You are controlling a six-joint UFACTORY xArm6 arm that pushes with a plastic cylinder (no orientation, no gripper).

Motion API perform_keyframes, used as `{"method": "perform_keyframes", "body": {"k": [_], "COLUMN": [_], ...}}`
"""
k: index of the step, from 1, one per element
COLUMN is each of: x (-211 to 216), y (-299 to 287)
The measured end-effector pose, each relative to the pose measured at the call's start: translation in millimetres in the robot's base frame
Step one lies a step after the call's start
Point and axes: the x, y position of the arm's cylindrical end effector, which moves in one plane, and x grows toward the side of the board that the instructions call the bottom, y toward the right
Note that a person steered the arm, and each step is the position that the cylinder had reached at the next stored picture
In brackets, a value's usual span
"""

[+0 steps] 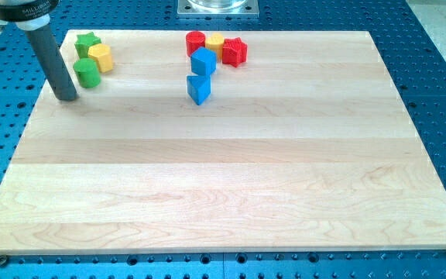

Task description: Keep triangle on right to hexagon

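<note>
Camera view: wooden board [231, 194] on blue perforated table [432, 70].

On the bench [207, 178], top left: green star [88, 43] behind yellow hexagon [101, 57], green cylinder [87, 74] in front, my tip [66, 98] just left of it; top centre: red cylinder [196, 42], yellow block [215, 43], red star [235, 52] in a row, blue block [204, 62] and blue triangle [198, 88] before them

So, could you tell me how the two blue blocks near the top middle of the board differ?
The upper blue block looks like a cube and touches the red and yellow cluster, next to the red star. The lower blue block looks narrower, more wedge-like, and stands nearer the view's bottom, away from that cluster. Both are the same blue and almost touch each other. My tip is far off at the view's left, beside the green cylinder.
</note>
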Motion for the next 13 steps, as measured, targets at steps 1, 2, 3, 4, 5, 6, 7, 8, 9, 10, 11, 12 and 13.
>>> {"method": "perform_keyframes", "body": {"k": [1,2,3,4,5,6,7,8,9,10,11,12,13], "x": [-18,5,47,84,62,11,-29,-40,-40,-51,-70,-75,-86], "y": [15,20,43,145,260,248,185,139,115,115,105,97,106]}}
